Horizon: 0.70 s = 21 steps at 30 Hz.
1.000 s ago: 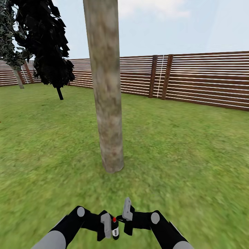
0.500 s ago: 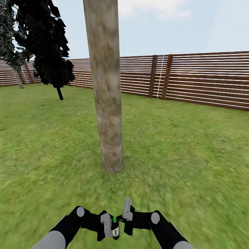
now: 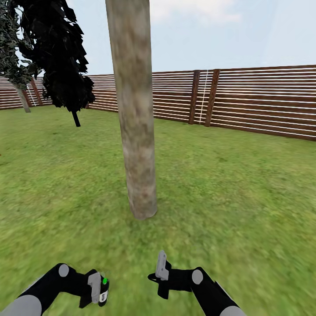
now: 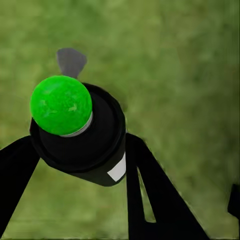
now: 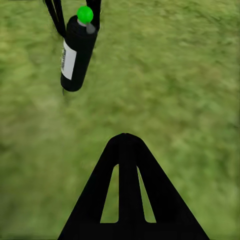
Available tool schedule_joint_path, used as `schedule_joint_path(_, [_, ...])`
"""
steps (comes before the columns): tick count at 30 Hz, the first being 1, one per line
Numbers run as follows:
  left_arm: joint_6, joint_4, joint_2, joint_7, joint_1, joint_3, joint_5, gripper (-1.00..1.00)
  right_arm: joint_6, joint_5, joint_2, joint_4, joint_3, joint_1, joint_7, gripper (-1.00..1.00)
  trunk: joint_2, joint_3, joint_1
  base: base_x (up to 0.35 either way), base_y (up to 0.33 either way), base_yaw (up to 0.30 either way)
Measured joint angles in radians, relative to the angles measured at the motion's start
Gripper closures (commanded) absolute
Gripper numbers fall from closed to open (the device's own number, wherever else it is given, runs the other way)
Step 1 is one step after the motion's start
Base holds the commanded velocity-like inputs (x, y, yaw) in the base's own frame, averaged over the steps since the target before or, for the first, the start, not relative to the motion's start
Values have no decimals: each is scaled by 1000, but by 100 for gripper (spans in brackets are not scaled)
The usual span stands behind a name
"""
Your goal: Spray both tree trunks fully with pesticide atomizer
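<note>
Pesticide atomizer [image 3: 103, 290]: small black bottle, white label, green ball on top, clamped between the fingers of the left hand [image 3: 97, 289], low at the left of the head view. Left wrist view looks down on it: green ball [image 4: 61, 105] on the black cap, the bottle body [image 4: 85, 135] seated between the two dark fingers [image 4: 150, 195], one on each side, both touching it. Grey nozzle tip [image 4: 70, 61] pokes out beyond the ball. Grass beneath; the bottle is off the ground.

Right wrist view catches the same bottle [image 5: 76, 55] from the side, hanging upright-ish in the left hand's fingers above the lawn, label facing the camera.

Right hand [image 3: 160, 275] sits well apart from the bottle, to its right, holding nothing. A grey part of it stands up in the head view; in the right wrist view both dark fingers meet at the middle, so this hand is closed.

Tree trunk [image 3: 134, 109]: thick, mottled grey-beige, straight ahead of both hands, base going straight into the lawn [image 3: 237, 197]. The bottle is near it, not touching. No haze of specks seen on the bark.

Behind: brown slat fence [image 3: 263, 101], a dark thin-trunked tree [image 3: 61, 57] at far left.
</note>
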<state>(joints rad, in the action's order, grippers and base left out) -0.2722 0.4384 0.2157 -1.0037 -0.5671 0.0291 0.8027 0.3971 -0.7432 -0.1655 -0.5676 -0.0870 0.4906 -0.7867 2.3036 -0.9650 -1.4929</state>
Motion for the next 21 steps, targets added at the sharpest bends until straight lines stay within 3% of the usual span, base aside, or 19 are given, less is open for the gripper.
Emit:
schedule_joint_path(2, [-1, 0, 40, -2, 2, 0, -2, 100, 0, 0, 1, 2, 1, 0, 0, 100, 0, 0, 0, 0, 0, 0])
schedule_joint_path(3, [-3, 1, 57, -3, 3, -1, -3, 100, 0, 1, 3, 3, 2, 0, 0, -100, 0, 0, 0, 0, 0, 0])
schedule_joint_path(5, [0, -1, 94, -1, 4, -8, -7, 100, 0, 3, 7, 4, 7, 0, 1, -100, 0, 0, 0, 0, 0, 0])
schedule_joint_path(7, [5, -2, 115, 5, 4, -18, -18, 100, 0, 2, 15, 4, 11, 0, 5, -100, 0, 0, 0, 0, 0, 0])
schedule_joint_path(9, [8, -5, 120, 19, 5, -61, -25, 100, 0, 3, 40, 5, 14, -1, 9, -100, 0, 0, 0, 0, 0, 0])
schedule_joint_path(11, [11, -12, 119, 69, 6, -155, -30, 100, 0, 11, 89, 10, 52, -3, 21, -100, 0, 0, 0, 0, 0, 0])
schedule_joint_path(13, [13, -19, 112, 150, 7, -276, -34, 100, 1, 37, 131, 52, 158, -5, 50, -100, 0, 0, 0, 0, 0, 0])
schedule_joint_path(14, [13, -26, 107, 179, 8, -313, -33, 100, 1, 47, 148, 79, 211, -6, 57, -100, 0, 0, 0, 0, 0, 0])
schedule_joint_path(16, [34, -62, 86, 260, 7, -394, -32, 100, 1, 59, 205, 161, 375, -6, 77, -100, 0, 0, 0, 0, 0, 0])
schedule_joint_path(17, [61, -79, 70, 307, 7, -423, -33, 100, 2, 61, 234, 193, 458, -7, 101, -100, 0, 0, 0, 0, 0, 0])
schedule_joint_path(19, [102, -101, 36, 384, 7, -460, -36, 100, 3, 63, 271, 232, 580, -9, 176, -100, 0, 0, 0, 0, 0, 0])
schedule_joint_path(20, [120, -111, 7, 433, 7, -481, -42, 100, 5, 62, 282, 245, 638, -14, 242, -100, 0, 0, 0, 0, 0, 0])
schedule_joint_path(21, [132, -116, -14, 472, 7, -498, -49, 100, 9, 61, 286, 251, 671, -23, 296, -100, 0, 0, 0, 0, 0, 0])
